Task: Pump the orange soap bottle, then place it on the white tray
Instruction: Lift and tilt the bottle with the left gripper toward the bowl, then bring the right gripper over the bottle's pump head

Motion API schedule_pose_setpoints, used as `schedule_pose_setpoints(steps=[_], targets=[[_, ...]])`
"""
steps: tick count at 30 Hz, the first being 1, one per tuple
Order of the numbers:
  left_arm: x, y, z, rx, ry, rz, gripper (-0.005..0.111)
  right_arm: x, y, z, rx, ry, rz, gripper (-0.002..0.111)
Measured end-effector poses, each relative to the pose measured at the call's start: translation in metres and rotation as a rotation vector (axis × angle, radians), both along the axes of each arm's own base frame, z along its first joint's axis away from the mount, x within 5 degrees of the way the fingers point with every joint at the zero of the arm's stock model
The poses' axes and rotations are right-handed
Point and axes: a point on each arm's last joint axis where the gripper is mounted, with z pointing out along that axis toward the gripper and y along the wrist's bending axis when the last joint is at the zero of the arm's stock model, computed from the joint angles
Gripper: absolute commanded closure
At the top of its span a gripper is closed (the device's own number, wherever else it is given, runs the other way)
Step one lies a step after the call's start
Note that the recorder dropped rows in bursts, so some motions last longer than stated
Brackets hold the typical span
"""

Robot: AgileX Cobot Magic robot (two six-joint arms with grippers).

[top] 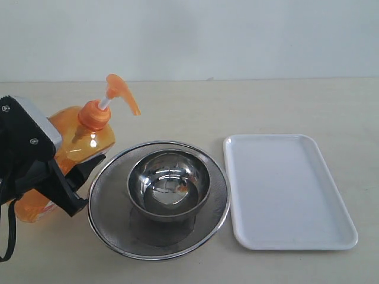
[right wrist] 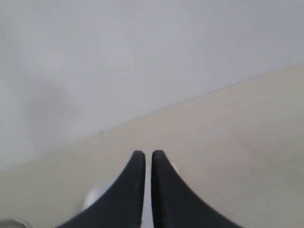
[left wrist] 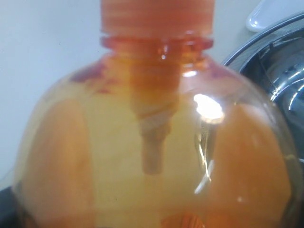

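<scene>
The orange soap bottle point(top: 89, 139) is tilted, with its orange pump head point(top: 121, 92) leaning toward the steel bowl. My left gripper point(top: 74, 180) is shut on the bottle's body at the left of the exterior view. The bottle point(left wrist: 152, 142) fills the left wrist view and hides the fingers there. The white tray point(top: 290, 189) lies flat at the right with nothing on it, and a corner of the tray point(left wrist: 270, 14) shows in the left wrist view. My right gripper point(right wrist: 144, 154) is shut on nothing, above bare table, and is out of the exterior view.
A round steel plate lies between the bottle and the tray, holding a steel bowl point(top: 169, 183). The bowl point(left wrist: 280, 80) also shows beside the bottle in the left wrist view. A pale wall runs behind the table.
</scene>
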Motion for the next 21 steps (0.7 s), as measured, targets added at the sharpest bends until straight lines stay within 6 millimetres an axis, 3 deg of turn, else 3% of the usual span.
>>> schedule_pose_setpoints(steps=[2, 4, 7, 13, 15, 19, 21], targets=[[0.000, 0.000, 0.000, -0.001, -0.002, 0.000, 0.102, 0.000, -0.001, 0.004, 0.160, -0.043, -0.007, 0.106], [0.000, 0.000, 0.001, -0.003, -0.006, 0.000, 0.102, 0.000, 0.000, 0.005, 0.202, -0.040, -0.001, 0.106], [0.000, 0.000, 0.001, -0.006, -0.014, 0.000, 0.102, -0.003, 0.003, 0.016, 0.180, -0.030, 0.033, 0.106], [0.001, 0.000, 0.002, -0.008, -0.019, 0.000, 0.102, -0.003, 0.014, 0.058, 0.072, -0.039, 0.152, 0.106], [0.001, 0.000, 0.002, -0.010, -0.019, 0.000, 0.102, 0.002, 0.022, 0.069, 0.054, -0.022, 0.247, 0.106], [0.001, 0.000, 0.002, -0.010, -0.019, 0.000, 0.102, 0.024, 0.052, 0.092, -0.032, -0.056, 0.614, 0.106], [0.001, 0.000, 0.002, -0.020, -0.014, 0.002, 0.102, 0.046, 0.064, 0.097, -0.026, -0.034, 0.788, 0.106]])
